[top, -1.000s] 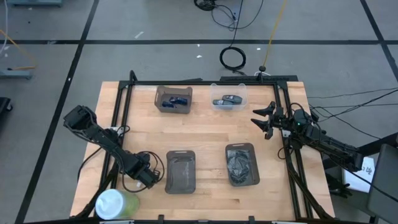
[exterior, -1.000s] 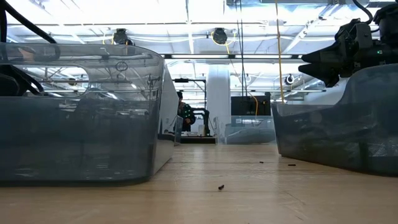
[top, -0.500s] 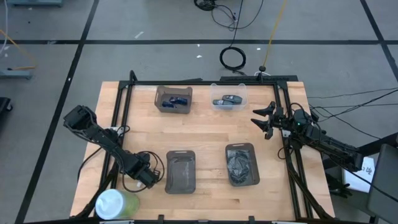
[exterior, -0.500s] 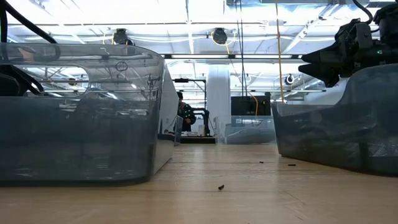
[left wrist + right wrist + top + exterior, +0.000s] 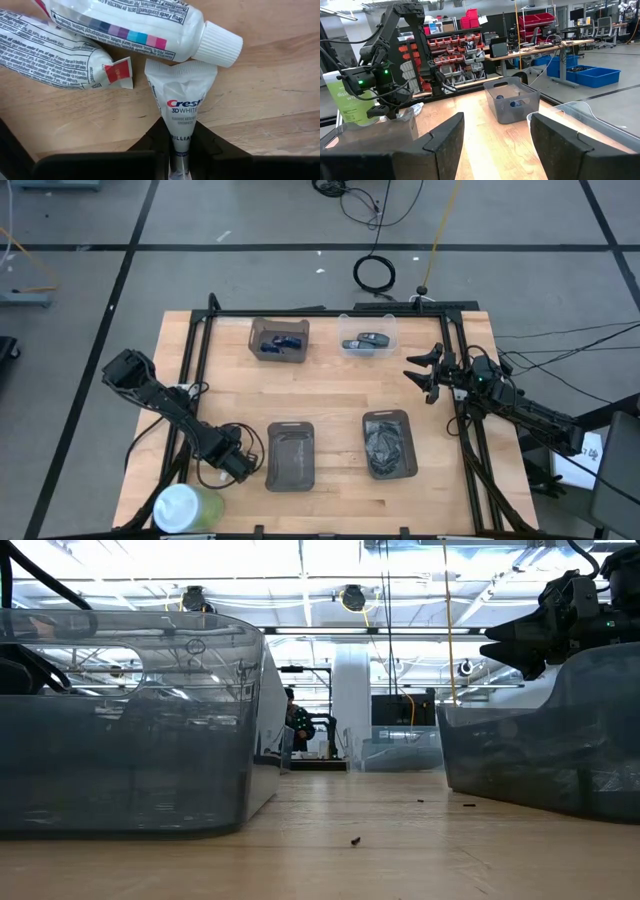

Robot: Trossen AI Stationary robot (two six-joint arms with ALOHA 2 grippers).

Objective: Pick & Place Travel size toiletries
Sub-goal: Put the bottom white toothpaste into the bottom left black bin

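We see the left gripper [image 5: 243, 467] low at the near left of the table [image 5: 340, 405], its fingers [image 5: 210, 147] clenched on the cap end of a small white toothpaste tube [image 5: 180, 105] that sticks out flat ahead of them on the wood. Just beyond that tube's tip lies a second tube [image 5: 135, 25] with a ribbed white cap, lying crosswise and touching it, and beside the tip, off to one side of the fingers, a third tube [image 5: 50, 55] rests on the wood. Just beside the left gripper stands a dark tray [image 5: 290, 455], and a green-and-white canister [image 5: 185, 508] stands near it at the table's corner. The right gripper [image 5: 425, 375] hangs at the right edge of the table with its fingers [image 5: 445, 137] spread wide and nothing between them; a second dark tray [image 5: 389, 445] sits nearer the front from it, and ahead of its fingers, across the table, stands a grey bin [image 5: 512, 102].
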